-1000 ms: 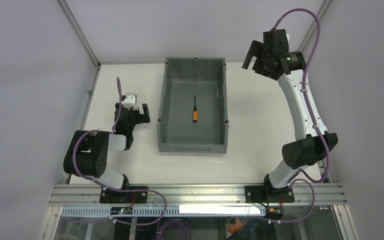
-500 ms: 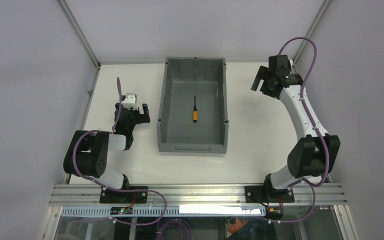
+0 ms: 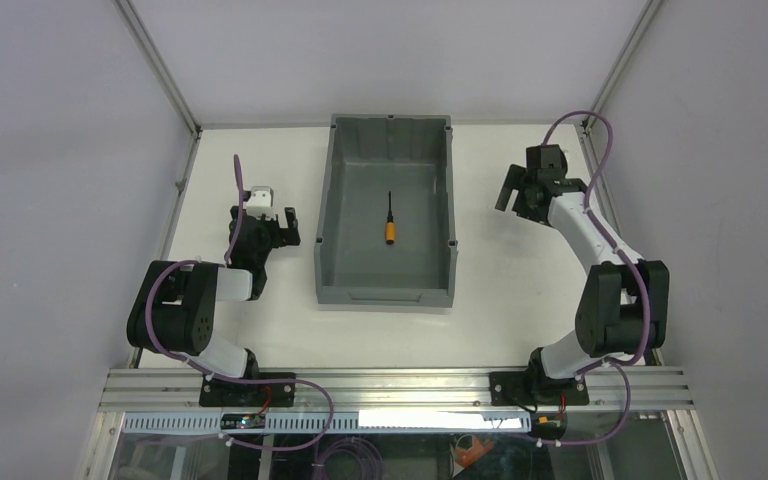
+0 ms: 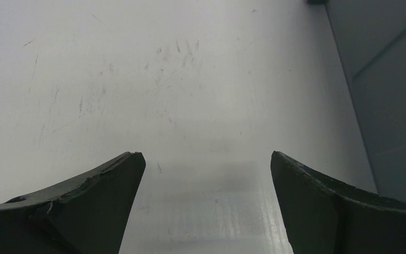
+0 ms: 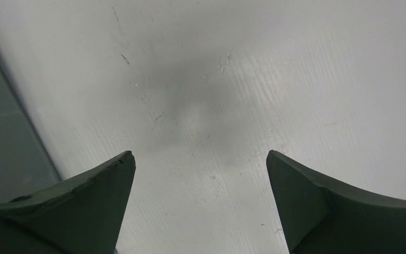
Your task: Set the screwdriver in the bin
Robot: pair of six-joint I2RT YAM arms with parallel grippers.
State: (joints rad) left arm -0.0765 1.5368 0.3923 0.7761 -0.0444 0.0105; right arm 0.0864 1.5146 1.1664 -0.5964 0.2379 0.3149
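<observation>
In the top external view, the orange-handled screwdriver (image 3: 390, 222) lies flat on the floor of the dark grey plastic bin (image 3: 323, 232), near its middle, with its thin black shaft pointing toward the far wall. The right arm (image 3: 582, 228) has dropped from high over the far right corner and folded back. The right jaws now sit low beside the bin's right wall, apart from it. The left arm (image 3: 182, 310) has not moved, and the left jaws rest to the left of the bin. By my reading the placing is done and the right arm is heading home.

In the left wrist view, the left jaws stand wide apart with nothing between them. Two dark, matte, curved fingers (image 4: 84, 203) with slightly chipped tips hang over the white tabletop (image 4: 137, 79), which is smooth and finely scuffed. The bin's plain grey wall fills the right edge.

In the right wrist view, the right jaws likewise gape, empty. Below them the faintly ribbed, scratched tabletop carries a soft shadow, and the bin's wall shows at the left edge.
</observation>
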